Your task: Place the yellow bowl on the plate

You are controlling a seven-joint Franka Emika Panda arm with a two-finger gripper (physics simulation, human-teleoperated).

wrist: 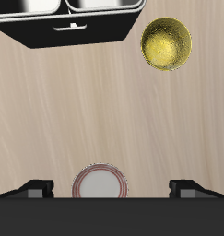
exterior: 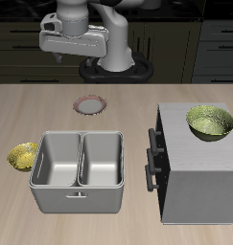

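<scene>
The yellow bowl (exterior: 23, 156) is small, golden and mottled. It stands on the table beside the grey double-basin tray, near the table's side edge; it also shows in the wrist view (wrist: 166, 43). The plate (exterior: 90, 104), with a reddish-brown rim and pale centre, lies farther back on the table; the wrist view shows it too (wrist: 100, 182). My gripper (exterior: 78, 59) hangs high above the table's back, over the plate and well apart from the bowl. In the wrist view the gripper (wrist: 112, 187) is open and empty, its fingertips (wrist: 38, 187) wide apart.
A grey metal double-basin tray (exterior: 80, 167) sits near the table's front edge (wrist: 76, 18). A grey cabinet (exterior: 190, 177) with dark handles stands beside it and carries a larger yellow-green bowl (exterior: 210, 122).
</scene>
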